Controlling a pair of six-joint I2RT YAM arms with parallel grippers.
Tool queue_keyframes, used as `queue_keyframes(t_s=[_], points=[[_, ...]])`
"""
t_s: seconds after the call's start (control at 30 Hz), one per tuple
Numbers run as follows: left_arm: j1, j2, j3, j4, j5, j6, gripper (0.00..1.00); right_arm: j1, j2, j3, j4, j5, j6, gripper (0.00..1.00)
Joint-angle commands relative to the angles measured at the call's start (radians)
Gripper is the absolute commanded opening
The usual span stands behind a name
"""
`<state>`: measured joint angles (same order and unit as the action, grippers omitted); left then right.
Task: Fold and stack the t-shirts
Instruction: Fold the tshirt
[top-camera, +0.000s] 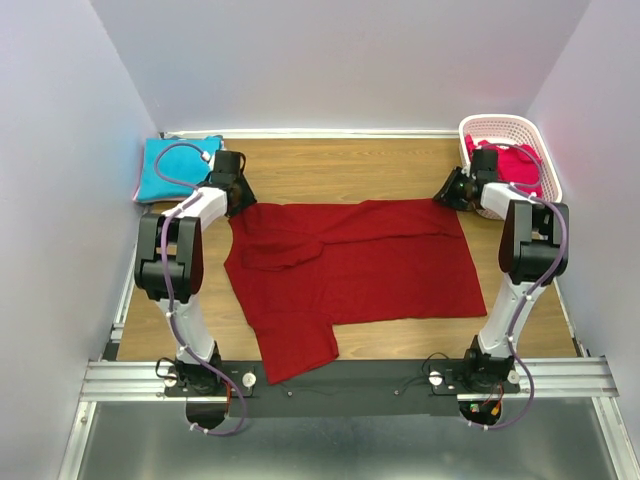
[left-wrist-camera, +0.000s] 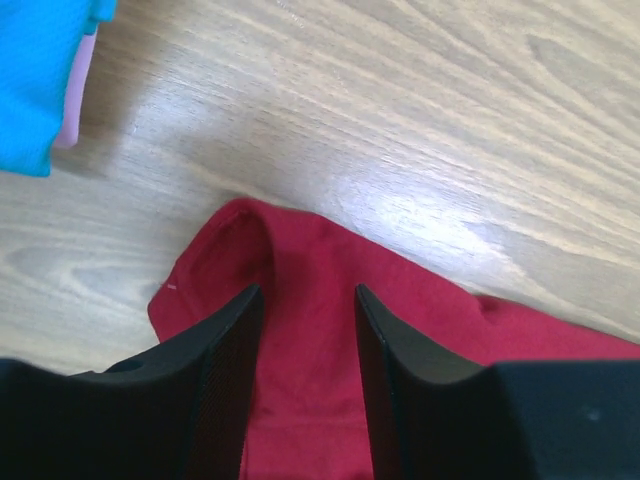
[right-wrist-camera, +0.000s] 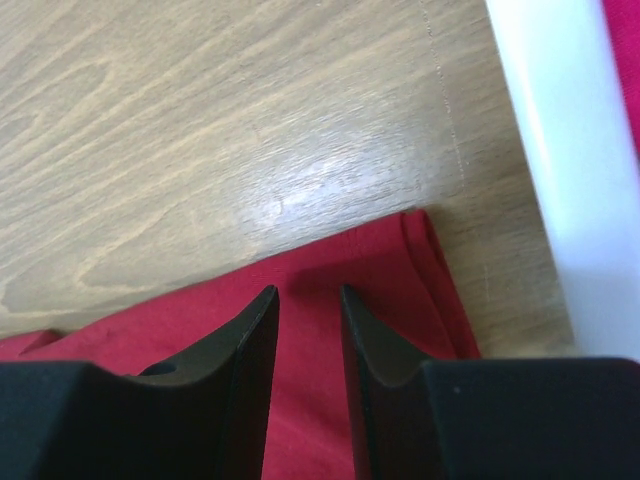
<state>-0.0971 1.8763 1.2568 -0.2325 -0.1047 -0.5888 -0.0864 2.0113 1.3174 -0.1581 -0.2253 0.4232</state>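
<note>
A dark red t-shirt lies spread on the wooden table, one sleeve folded inward and the other hanging toward the near edge. My left gripper is low over its far left corner, jaws open. In the left wrist view, red cloth lies between the fingers of this gripper. My right gripper is at the far right corner, jaws open with a narrow gap. The hem corner lies just ahead of the right gripper. A folded turquoise t-shirt sits at the back left. A pinkish-red t-shirt lies in the basket.
The white latticed basket stands at the back right, its rim close beside my right gripper. The turquoise shirt's edge lies just left of my left gripper. Walls enclose the table on three sides.
</note>
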Motion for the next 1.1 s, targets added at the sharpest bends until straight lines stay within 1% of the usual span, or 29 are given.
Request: queue_keyframes(t_s=[0.0,0.07,0.17,0.2,0.27,0.3,0.37,0.4,0.53,0.63,0.67,0.7,0.8,0.83,0.87,0.93,0.97,1.0,1.07], points=[[0.008,0.041,0.023,-0.005,-0.052,0.006,0.46,-0.003,0.044,0.026,0.012,0.058,-0.011,0.38],[0.008,0.055,0.026,-0.004,-0.055,0.003,0.43,-0.003,0.056,0.026,0.012,0.076,-0.012,0.38],[0.010,0.072,0.030,0.007,-0.082,-0.002,0.34,-0.003,0.069,0.026,0.015,0.108,-0.011,0.37],[0.011,0.079,0.038,0.002,-0.099,0.000,0.28,-0.003,0.073,0.026,0.014,0.122,-0.009,0.35],[0.020,0.096,0.052,-0.005,-0.119,0.004,0.22,-0.003,0.078,0.023,0.015,0.155,-0.005,0.33],[0.026,0.101,0.058,-0.007,-0.147,0.004,0.12,-0.003,0.078,0.023,0.012,0.193,-0.004,0.32],[0.051,0.098,0.058,0.005,-0.156,0.009,0.06,-0.004,0.079,0.023,0.012,0.219,-0.003,0.32],[0.059,0.099,0.061,0.009,-0.161,0.014,0.02,-0.006,0.081,0.026,0.011,0.259,-0.003,0.32],[0.073,0.125,0.111,-0.007,-0.197,0.035,0.02,-0.006,0.086,0.042,0.011,0.282,0.002,0.32],[0.073,0.135,0.119,0.002,-0.185,0.038,0.02,-0.006,0.093,0.063,0.011,0.282,-0.006,0.33],[0.073,0.133,0.118,0.007,-0.176,0.038,0.03,-0.006,0.095,0.069,0.011,0.279,-0.018,0.33],[0.073,0.130,0.115,0.015,-0.158,0.040,0.08,-0.006,0.093,0.074,0.011,0.261,-0.032,0.34],[0.071,0.112,0.105,0.035,-0.133,0.043,0.20,-0.004,0.073,0.089,0.009,0.232,-0.055,0.39],[0.069,0.095,0.105,0.036,-0.128,0.044,0.22,-0.003,0.063,0.089,0.008,0.230,-0.061,0.41],[0.069,0.084,0.105,0.036,-0.124,0.043,0.27,-0.001,0.041,0.089,0.006,0.193,-0.063,0.42],[0.066,0.058,0.104,0.036,-0.118,0.041,0.34,0.005,0.012,0.086,0.002,0.181,-0.066,0.47],[0.066,0.028,0.101,0.035,-0.115,0.043,0.39,0.013,-0.020,0.079,-0.007,0.178,-0.069,0.47],[0.063,0.009,0.101,0.035,-0.112,0.043,0.50,0.019,-0.037,0.072,-0.011,0.175,-0.069,0.47],[0.056,-0.049,0.087,0.029,-0.092,0.041,0.58,0.036,-0.074,0.053,-0.018,0.164,-0.058,0.47]])
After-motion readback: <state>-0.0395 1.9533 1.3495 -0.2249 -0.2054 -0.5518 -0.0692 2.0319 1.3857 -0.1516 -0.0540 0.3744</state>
